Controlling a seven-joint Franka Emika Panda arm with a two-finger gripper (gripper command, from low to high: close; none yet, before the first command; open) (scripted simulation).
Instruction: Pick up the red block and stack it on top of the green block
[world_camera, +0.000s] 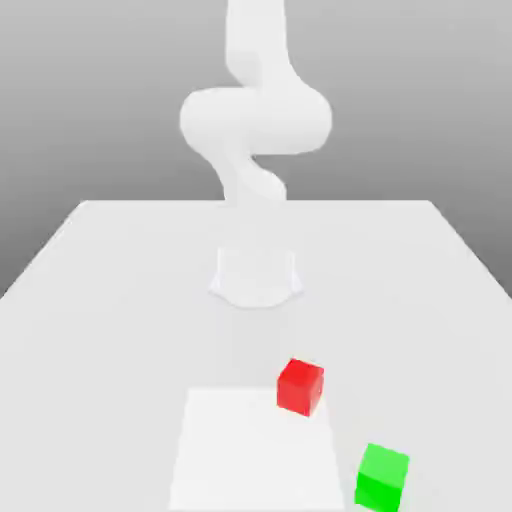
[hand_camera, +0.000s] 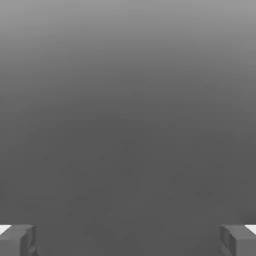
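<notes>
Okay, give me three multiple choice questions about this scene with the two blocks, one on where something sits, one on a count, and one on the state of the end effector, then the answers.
1. Where does the green block sit relative to the red block in the exterior view?
A. Nearer the camera and toward that view's right
B. Farther from the camera, toward its left
C. On top of it

2. How many blocks lie on the table?
A. One
B. Two
C. Four

3. How does the end effector stand?
A. Shut on the red block
B. Shut on nothing
C. Open, holding nothing

Answers: 1 A, green sits lower and to the right, apart from red. 2 B, one red, one green. 3 C, the hand view shows its fingers far apart with nothing between.
</notes>
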